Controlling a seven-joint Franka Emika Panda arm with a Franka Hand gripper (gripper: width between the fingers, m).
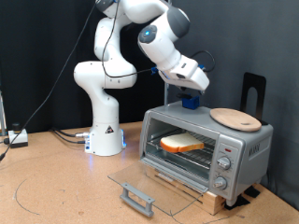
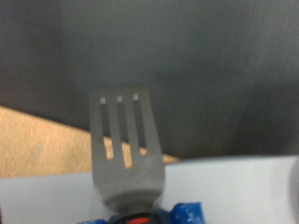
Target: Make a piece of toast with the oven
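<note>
Exterior view showed the piece of toast (image 1: 184, 144) inside the oven (image 1: 245, 149), door down; gripper (image 1: 193, 92) above, jaws' state unclear. Its fingers (image 2: 124, 149) might scrape the roof.

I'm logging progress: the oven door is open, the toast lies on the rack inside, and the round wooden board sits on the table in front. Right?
One detail is wrong. The round wooden board sits on top of the oven, not on the table, as the exterior view shows. The door is open, and the toast lies inside.
</note>
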